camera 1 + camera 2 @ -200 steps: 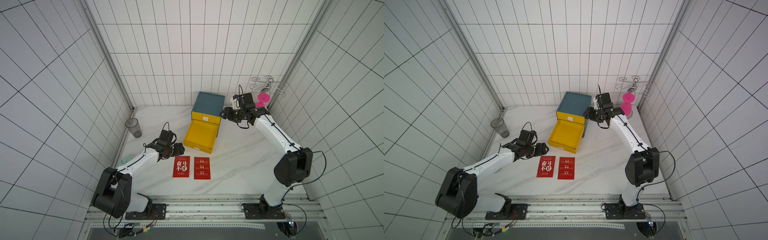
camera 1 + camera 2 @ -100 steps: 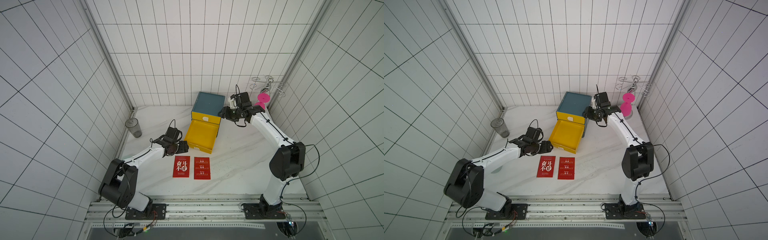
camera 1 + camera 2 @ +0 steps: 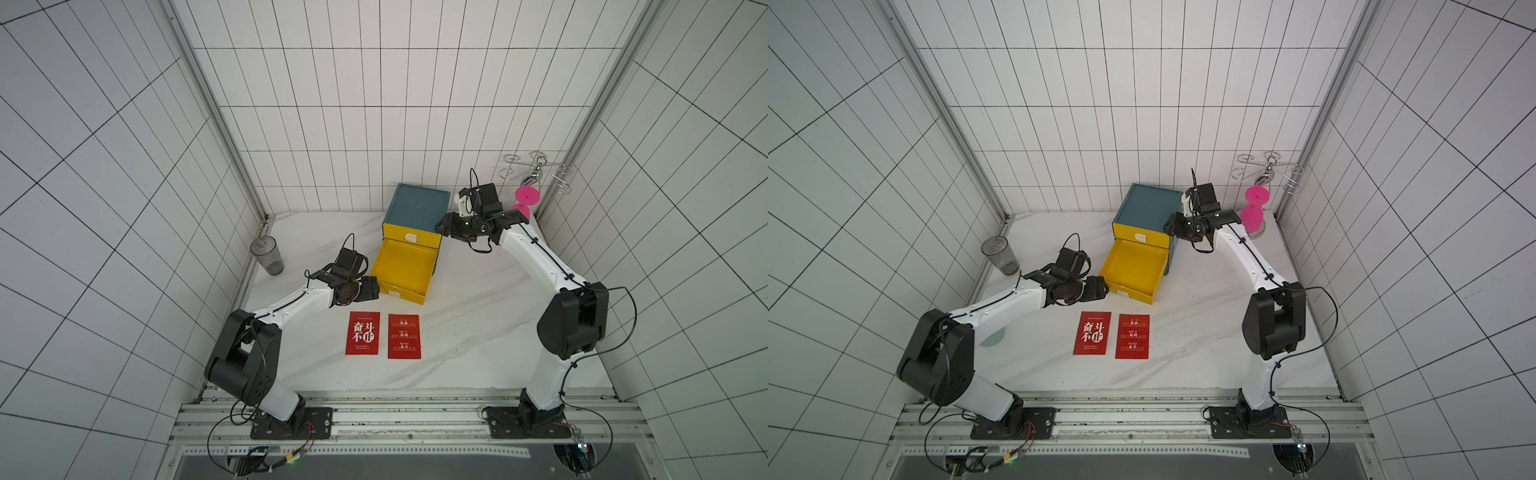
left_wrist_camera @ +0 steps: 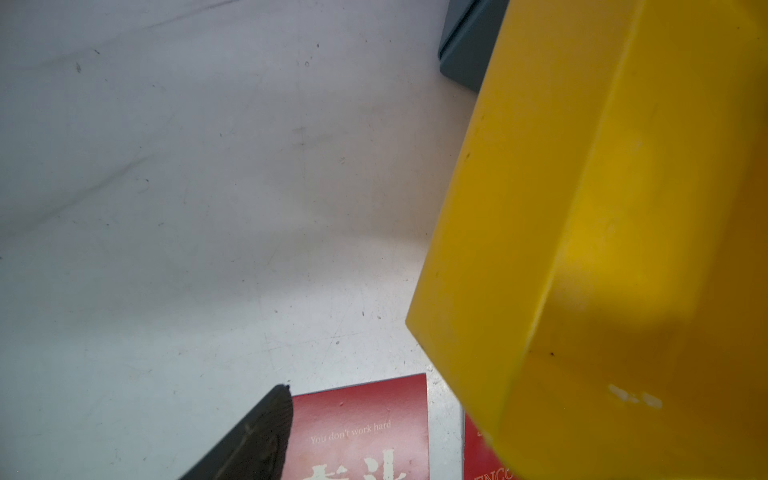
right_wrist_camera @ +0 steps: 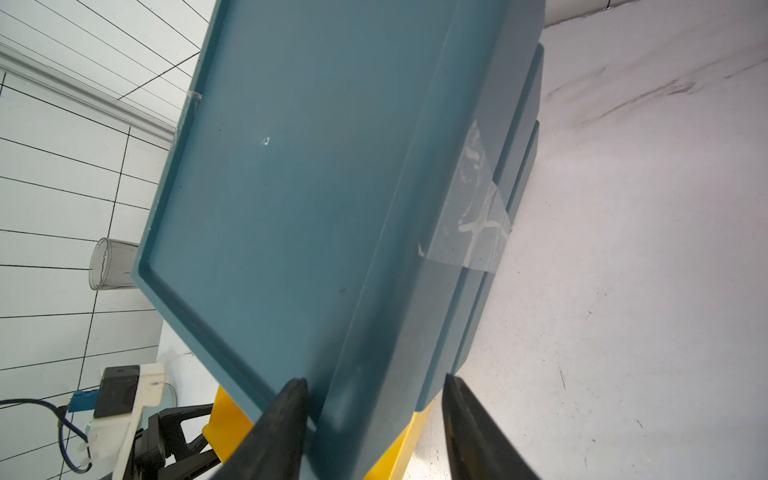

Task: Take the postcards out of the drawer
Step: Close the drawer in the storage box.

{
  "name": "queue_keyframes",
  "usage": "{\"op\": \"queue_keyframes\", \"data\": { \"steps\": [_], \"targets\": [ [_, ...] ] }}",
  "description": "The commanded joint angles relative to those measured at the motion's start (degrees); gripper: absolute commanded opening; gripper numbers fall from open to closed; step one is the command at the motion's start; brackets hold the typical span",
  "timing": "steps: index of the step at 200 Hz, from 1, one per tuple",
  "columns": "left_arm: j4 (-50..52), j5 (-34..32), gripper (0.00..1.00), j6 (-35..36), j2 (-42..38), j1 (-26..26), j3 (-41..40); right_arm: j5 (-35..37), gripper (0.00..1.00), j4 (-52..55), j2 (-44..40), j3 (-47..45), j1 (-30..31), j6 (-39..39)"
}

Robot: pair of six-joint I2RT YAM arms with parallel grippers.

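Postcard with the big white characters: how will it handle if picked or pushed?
Probably hard to pinch from above: the postcard lies flat on the tabletop, no raised edge showing. Looks thin and light, so a push would likely slide it, not tip it. Pushed sideways, it could bump the second postcard lying close beside it.

Postcards [image 3: 362, 339]: red card stock, smooth, faint sheen, white print.
Drawer [image 3: 405, 270]: yellow plastic, smooth, semi-gloss; a few white scuffs show in the left wrist view.
Cabinet [image 5: 311, 187]: blue-grey plastic, matt, finely specked. Clear glossy tape [image 5: 473, 216] lies wrinkled on its side.
Tabletop [image 3: 478, 324]: white marble-look, smooth, grey-veined, lightly scratched.
Cup [image 3: 267, 254]: clear plastic, cloudy.
Wire rack [image 3: 536, 170]: shiny metal.
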State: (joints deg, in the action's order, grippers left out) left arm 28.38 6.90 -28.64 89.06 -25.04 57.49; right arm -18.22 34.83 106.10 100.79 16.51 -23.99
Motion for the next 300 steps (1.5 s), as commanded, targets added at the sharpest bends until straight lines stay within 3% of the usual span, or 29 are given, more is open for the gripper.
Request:
{"op": "queue_keyframes", "data": {
  "steps": [1,64,160,300],
  "targets": [
    [-1.9,-1.3,0.83,0.0,1.3,-0.3,2.8,1.4,0.54,3.8,2.9,0.9,-0.3,1.6],
    [-2.3,-1.5,0.83,-0.4,5.5,-0.9,7.8,0.9,0.54,4.0,3.0,0.3,-0.3,1.5],
    [-4.2,1.1,0.83,-2.1,18.4,-0.2,19.6,0.5,0.54,3.7,3.0,-0.4,-0.4,0.4],
    [-16.0,8.6,0.83,-3.3,25.1,4.4,25.5,0.7,0.53,3.7,3.9,0.5,-1.9,0.2]
  ]
}}
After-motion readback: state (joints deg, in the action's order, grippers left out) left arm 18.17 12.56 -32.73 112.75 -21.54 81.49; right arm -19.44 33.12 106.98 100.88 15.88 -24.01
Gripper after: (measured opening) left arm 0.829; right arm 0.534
